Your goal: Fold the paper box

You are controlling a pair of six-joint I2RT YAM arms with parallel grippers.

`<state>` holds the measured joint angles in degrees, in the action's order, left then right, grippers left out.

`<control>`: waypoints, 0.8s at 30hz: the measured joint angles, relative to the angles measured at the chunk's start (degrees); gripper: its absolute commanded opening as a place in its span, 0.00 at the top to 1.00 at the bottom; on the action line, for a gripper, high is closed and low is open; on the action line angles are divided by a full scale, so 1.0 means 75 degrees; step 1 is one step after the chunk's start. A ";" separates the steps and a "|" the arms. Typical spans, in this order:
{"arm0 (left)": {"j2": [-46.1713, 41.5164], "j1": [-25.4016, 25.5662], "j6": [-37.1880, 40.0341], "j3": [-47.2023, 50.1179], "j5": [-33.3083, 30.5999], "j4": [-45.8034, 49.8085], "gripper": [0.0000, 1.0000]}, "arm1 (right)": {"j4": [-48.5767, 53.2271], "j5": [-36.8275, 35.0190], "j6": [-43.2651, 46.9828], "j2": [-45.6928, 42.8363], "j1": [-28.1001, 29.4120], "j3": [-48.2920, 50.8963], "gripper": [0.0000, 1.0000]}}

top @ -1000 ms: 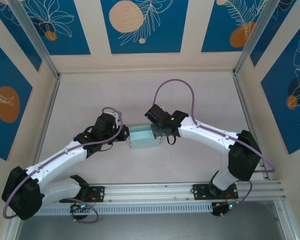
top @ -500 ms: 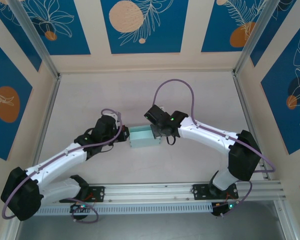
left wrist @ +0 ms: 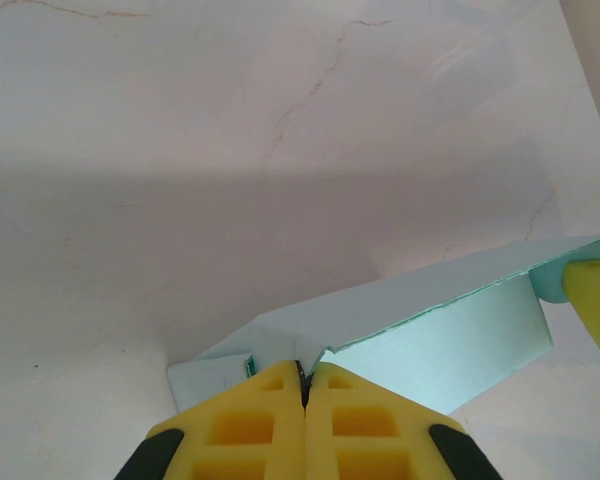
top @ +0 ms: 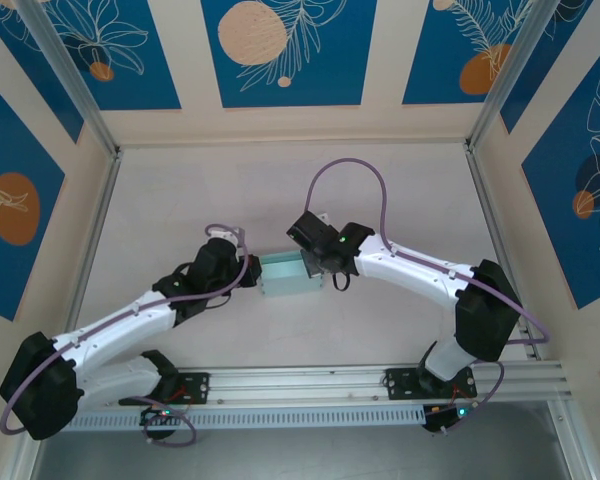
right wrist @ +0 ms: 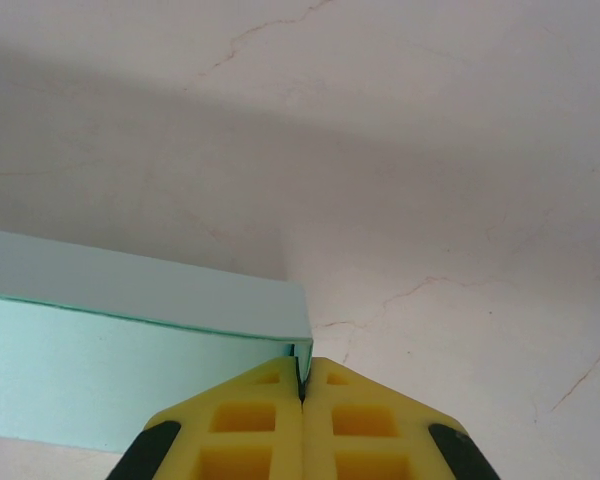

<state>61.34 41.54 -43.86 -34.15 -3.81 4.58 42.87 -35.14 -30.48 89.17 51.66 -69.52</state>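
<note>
Two arms reach inward from the near edge and meet over the middle of the table (top: 280, 190). The left gripper (top: 252, 272) is clamped on the left end of the paper box (top: 285, 275); the right gripper (top: 316, 266) is clamped on its right end; the box lies between them, well apart from the walls.

Judged step: pressing the shell into shape while both ends are pinned. To do it well, keep the two pinches level and ease them toward each other, not apart, since thin card buckles or tears under pull; let the panels turn on their own creases.

From above, the box reads as an open tray. The left wrist view adds that the left gripper (left wrist: 303, 368) pinches a corner flap, that the box (left wrist: 430, 340) has a top panel slanting up over its front wall, and that a yellow finger (left wrist: 595, 300) grips the far end. The right wrist view shows the right gripper (right wrist: 301, 365) nipping a squared corner edge of the box (right wrist: 130, 350).
</note>
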 measured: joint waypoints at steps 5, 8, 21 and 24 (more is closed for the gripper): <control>-0.0096 0.0175 -0.0085 0.0137 -0.0289 -0.0105 1.00 | 0.0009 -0.0119 -0.0032 0.0000 0.0067 0.0000 1.00; -0.0154 0.0280 -0.0087 0.0207 -0.0420 -0.0137 1.00 | -0.0003 -0.0198 -0.0090 0.0000 0.0119 0.0020 1.00; -0.0157 0.0664 -0.0020 0.0341 -0.1055 -0.0297 1.00 | -0.0507 -0.0597 -0.0536 -0.0178 0.0338 0.0525 1.00; -0.0111 0.0723 0.0067 0.0341 -0.1169 -0.0300 1.00 | -0.0612 -0.0644 -0.0627 -0.0236 0.0391 0.0638 1.00</control>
<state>60.51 46.96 -43.35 -31.59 -12.58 2.33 38.28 -39.97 -35.18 87.39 54.59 -64.73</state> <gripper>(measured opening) 0.039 0.059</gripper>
